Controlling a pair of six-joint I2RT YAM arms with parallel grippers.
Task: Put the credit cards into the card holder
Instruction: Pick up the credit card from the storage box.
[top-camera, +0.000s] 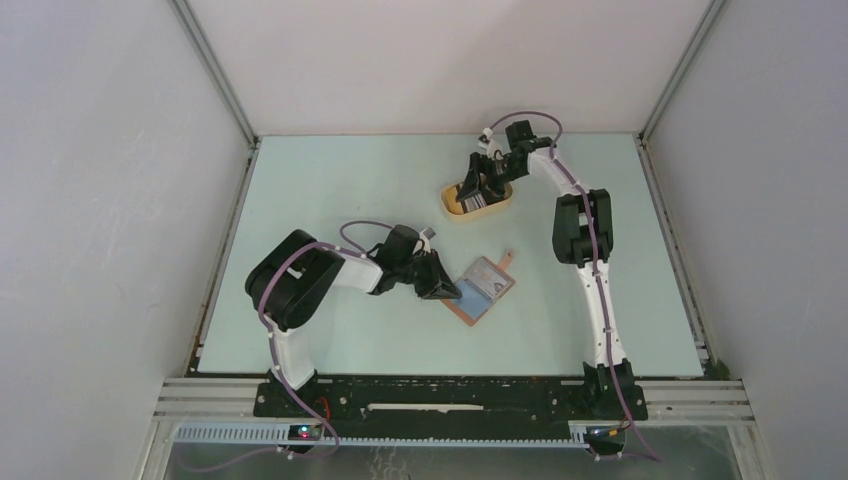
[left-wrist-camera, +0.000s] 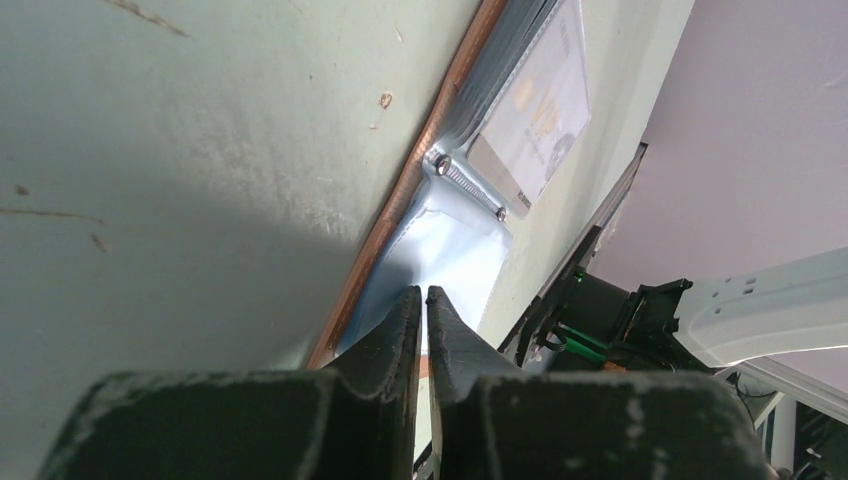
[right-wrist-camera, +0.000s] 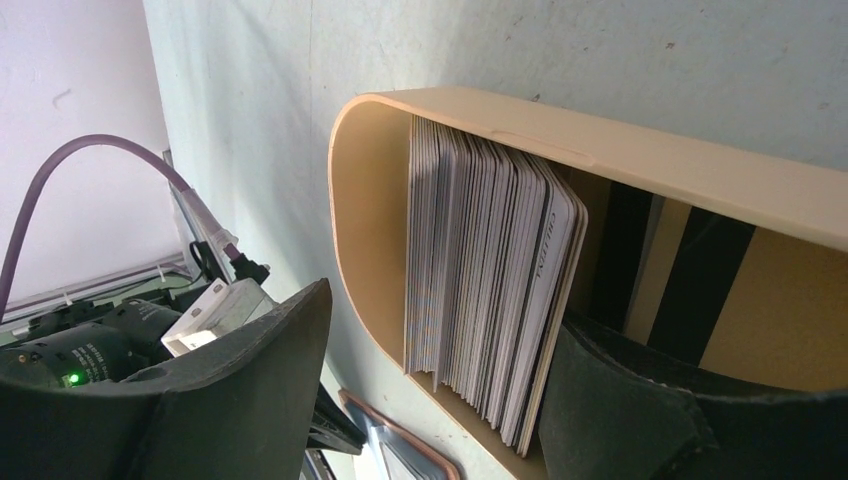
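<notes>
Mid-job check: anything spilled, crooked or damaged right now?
Nothing stands out. The credit cards stand on edge as one stack in the yellow tray, between the open fingers of the right end effector. The card holder lies open, with the left end effector shut at its edge.

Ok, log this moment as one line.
left gripper: shut, at card holder edge | right gripper: open over credit cards in tray
</notes>
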